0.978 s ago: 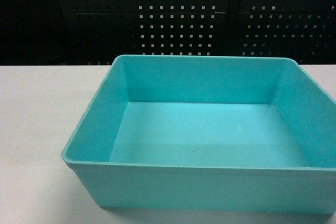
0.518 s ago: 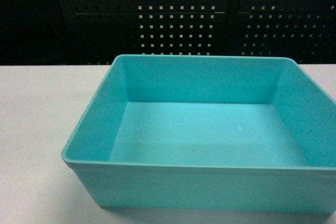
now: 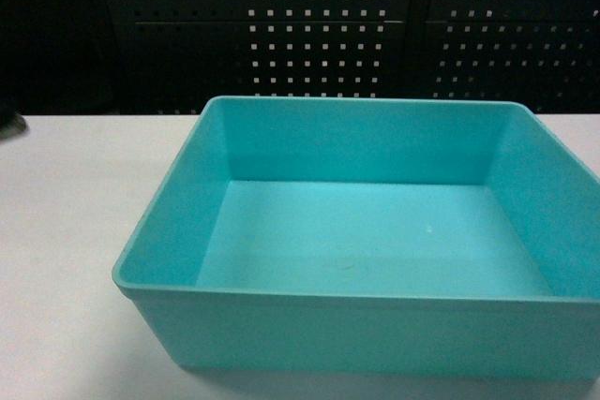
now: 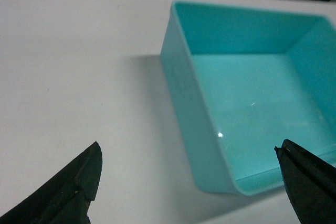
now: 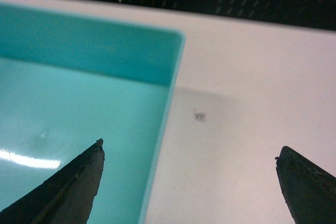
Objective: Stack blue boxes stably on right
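Observation:
One of the blue boxes, a turquoise tub, stands empty on the white table and fills most of the head view. In the left wrist view my left gripper is open above the tub, its near left corner between the two fingertips. Nothing is held. In the right wrist view my right gripper is open too, straddling the right wall of the tub, one fingertip over the inside, the other over bare table. Neither gripper touches the tub.
A black perforated panel runs behind the table's far edge. A small dark smudge marks the tabletop just right of the tub. A dark sliver shows at the left edge of the head view.
A dark sliver has come into the left edge of the head view. The tub has barely shifted.

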